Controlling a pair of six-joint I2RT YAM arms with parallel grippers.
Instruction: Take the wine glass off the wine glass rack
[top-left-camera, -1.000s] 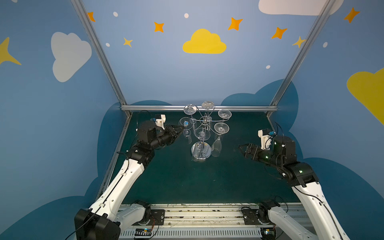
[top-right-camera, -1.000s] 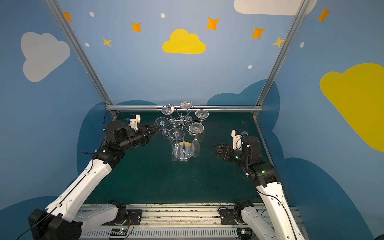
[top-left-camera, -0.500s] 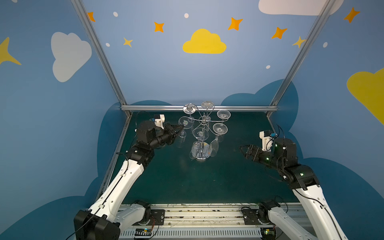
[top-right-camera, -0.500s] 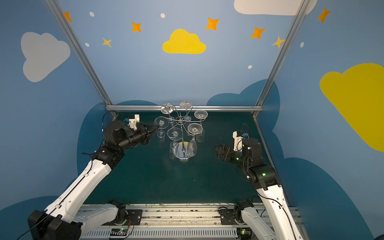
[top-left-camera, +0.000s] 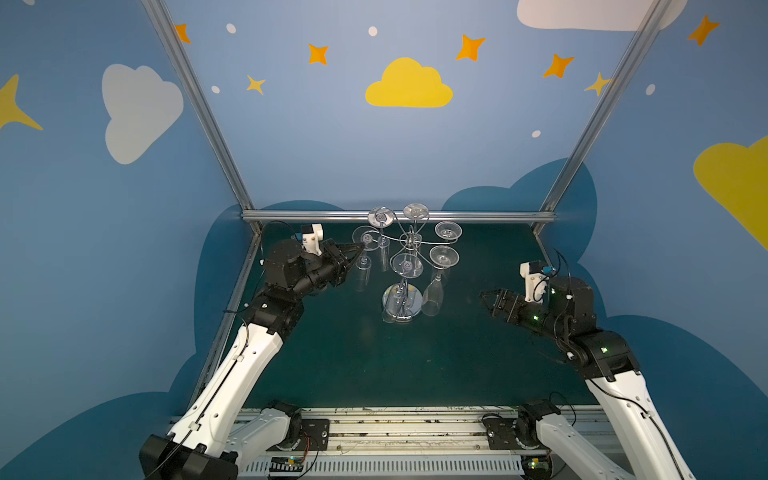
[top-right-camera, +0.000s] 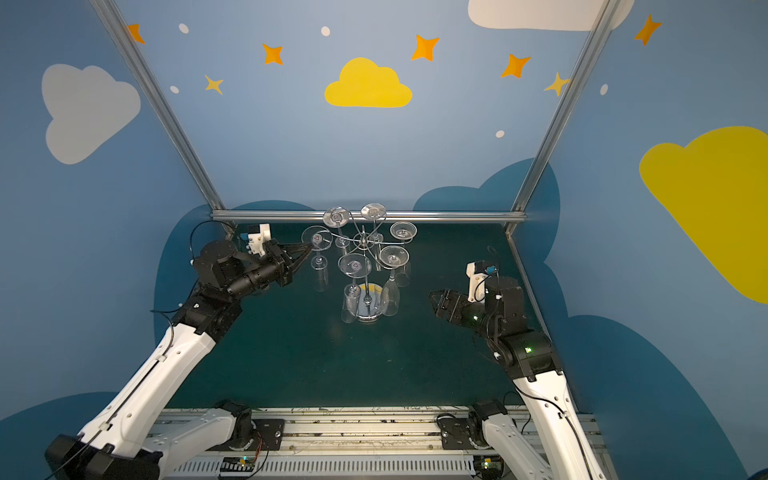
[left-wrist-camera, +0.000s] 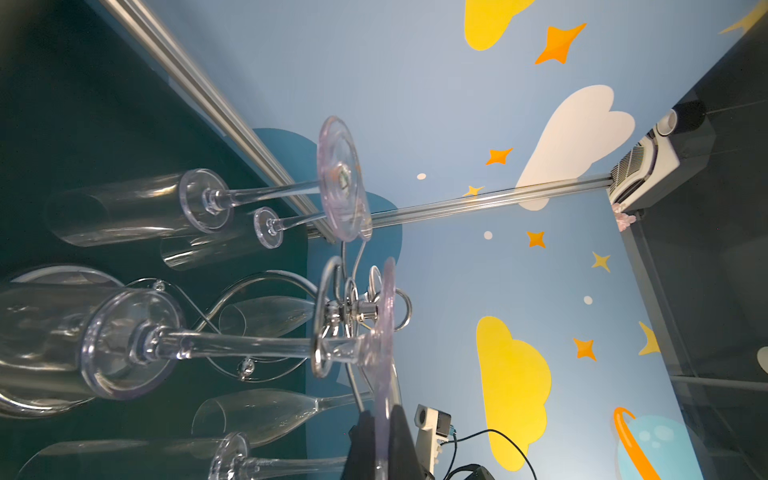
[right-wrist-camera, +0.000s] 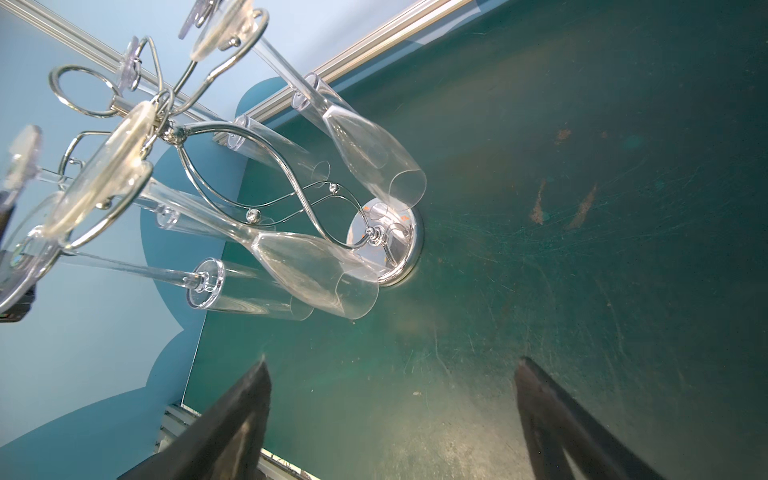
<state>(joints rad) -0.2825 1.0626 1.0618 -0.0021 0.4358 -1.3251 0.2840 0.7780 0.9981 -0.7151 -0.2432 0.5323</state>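
The wine glass rack (top-left-camera: 409, 241) is a chrome wire stand on a round mirror base (top-left-camera: 402, 307), seen in both top views (top-right-camera: 368, 311) and in the right wrist view (right-wrist-camera: 395, 249). Several clear glasses hang upside down from its arms. My left gripper (top-left-camera: 360, 248) (top-right-camera: 309, 248) is shut on the rim of the foot of the leftmost wine glass (top-left-camera: 368, 238) (top-right-camera: 318, 239). In the left wrist view this foot (left-wrist-camera: 384, 332) is pinched edge-on between my fingers (left-wrist-camera: 405, 440), and its stem still passes through a rack ring. My right gripper (top-left-camera: 486, 301) (right-wrist-camera: 390, 365) hangs open and empty, right of the rack.
The dark green table (top-left-camera: 374, 365) is boxed in by blue walls. An aluminium rail (top-left-camera: 498, 216) runs along the back just behind the rack, and slanted posts (top-left-camera: 249, 257) rise at both back corners. The arm bases sit on a rail (top-left-camera: 399, 428) at the front.
My left jaws have closed fully on the glass foot, and the gripper and foot have moved slightly up and to the left. The right gripper has barely shifted and stays open.
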